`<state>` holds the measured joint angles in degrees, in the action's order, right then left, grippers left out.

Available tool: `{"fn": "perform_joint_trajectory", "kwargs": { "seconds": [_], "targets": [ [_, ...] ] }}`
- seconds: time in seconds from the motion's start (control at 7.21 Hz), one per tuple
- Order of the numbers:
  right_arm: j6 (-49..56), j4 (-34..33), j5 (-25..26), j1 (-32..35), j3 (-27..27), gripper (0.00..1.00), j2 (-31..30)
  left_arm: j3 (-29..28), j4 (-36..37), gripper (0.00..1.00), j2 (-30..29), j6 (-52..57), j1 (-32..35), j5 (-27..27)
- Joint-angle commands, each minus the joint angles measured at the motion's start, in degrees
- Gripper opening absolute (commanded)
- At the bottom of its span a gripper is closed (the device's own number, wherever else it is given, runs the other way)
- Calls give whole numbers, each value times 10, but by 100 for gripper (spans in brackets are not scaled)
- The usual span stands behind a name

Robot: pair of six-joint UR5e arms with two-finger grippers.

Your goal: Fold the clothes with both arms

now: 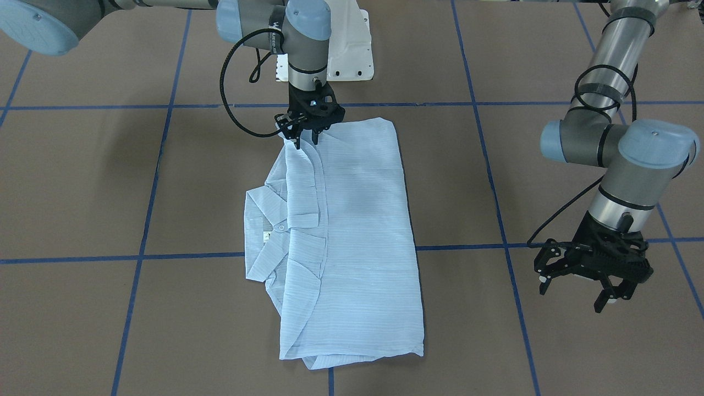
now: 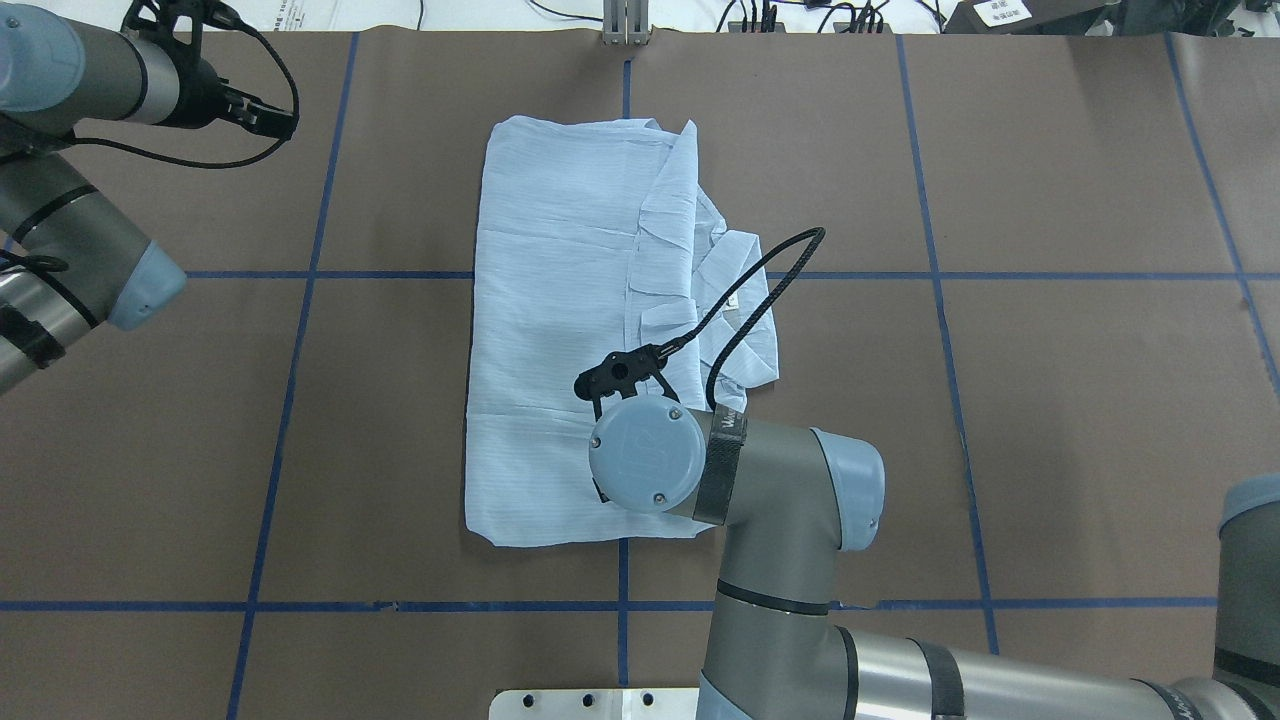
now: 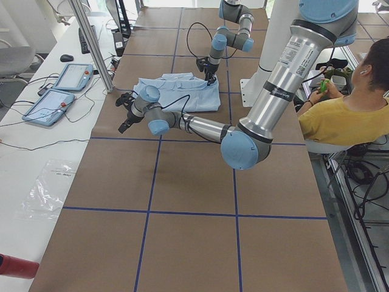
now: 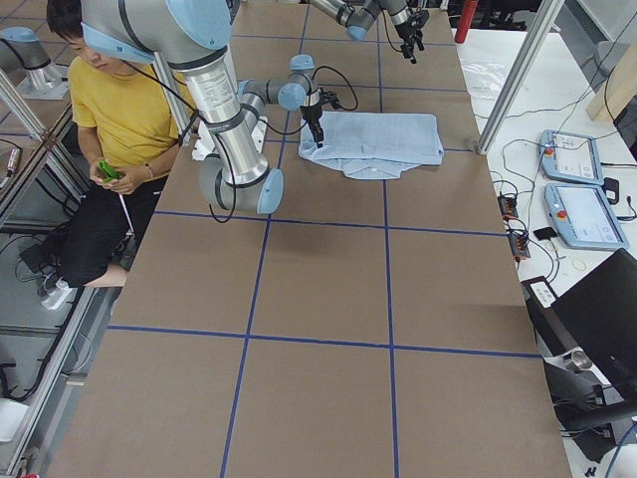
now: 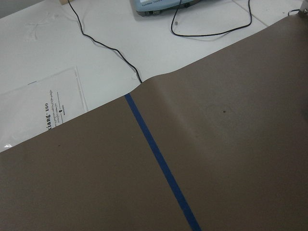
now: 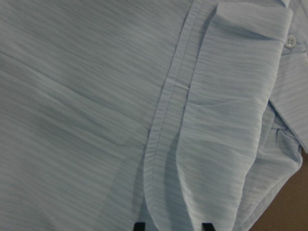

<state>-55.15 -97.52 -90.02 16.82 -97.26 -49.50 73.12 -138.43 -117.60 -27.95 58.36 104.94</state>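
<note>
**In mid-frame: shirt folded long, one claw on its corner**

In the middle of the front-facing view you have the pale blue shirt (image 1: 357, 236) lying flat on the brown table (image 1: 82, 192). It is folded into a long rectangle, with its collar (image 1: 264, 214) showing at its left edge. At the shirt's upper left corner the right gripper (image 1: 306, 137) points straight down. Your right wrist view shows its two black fingertips (image 6: 139, 226) still apart, with a fold of the placket (image 6: 166, 110) loose between them. In the front view the cloth lies flat under the tips there. At the lower right of that front view the left gripper (image 1: 572, 296) hangs over the table, well apart from the shirt, its fingers spread wide.
</note>
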Motion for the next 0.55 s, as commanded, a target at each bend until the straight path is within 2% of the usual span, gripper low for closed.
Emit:
{"fn": "perform_joint_trajectory", "kwargs": {
  "seconds": [0.0, 0.14, 0.42],
  "targets": [
    [2, 1, 1, 0, 2, 10, 2, 0, 0, 100, 0, -1, 0, 0],
    [2, 1, 5, 0, 2, 0, 2, 0, 0, 100, 0, -1, 0, 0],
    [-4, 4, 10, 3, -11, 0, -3, 0, 0, 100, 0, -1, 0, 0]
  ]
}}
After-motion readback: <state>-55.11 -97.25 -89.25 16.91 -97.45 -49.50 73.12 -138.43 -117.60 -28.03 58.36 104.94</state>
